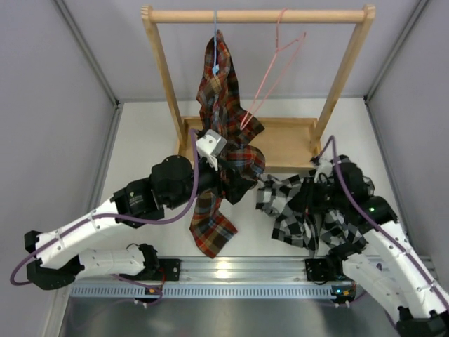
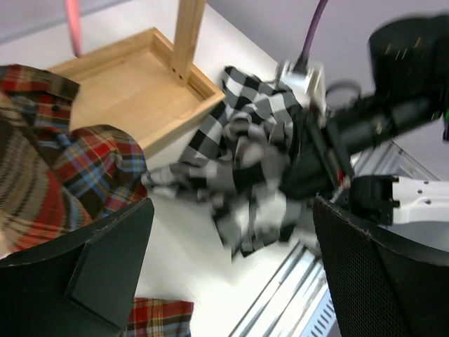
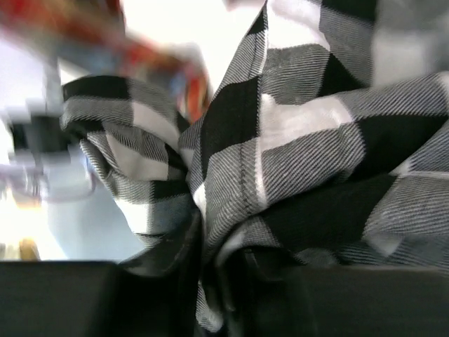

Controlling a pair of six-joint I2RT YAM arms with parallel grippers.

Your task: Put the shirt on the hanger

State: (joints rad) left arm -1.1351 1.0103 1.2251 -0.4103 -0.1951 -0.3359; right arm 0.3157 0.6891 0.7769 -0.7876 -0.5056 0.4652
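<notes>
Two finger pairs: right fingers [image 3: 84, 302] clench black-and-white checked fabric shirt [image 1: 295, 203], lower right; left fingers [image 2: 393, 281] spread, released; pink wire hanger [image 1: 265, 81] hangs free, upper centre.

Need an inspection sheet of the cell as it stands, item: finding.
Surface: white table, no spills seen.
Job's things: checked shirt bunched up, not on the pink hanger, which hangs bare on the rack.
Clutter: tartan shirt on a blue hanger.
Pincers: left pincer open, beside the tartan shirt; right pincer shut on the checked shirt.
Cables: purple cable along each arm.
Surroundings: grey walls.
</notes>
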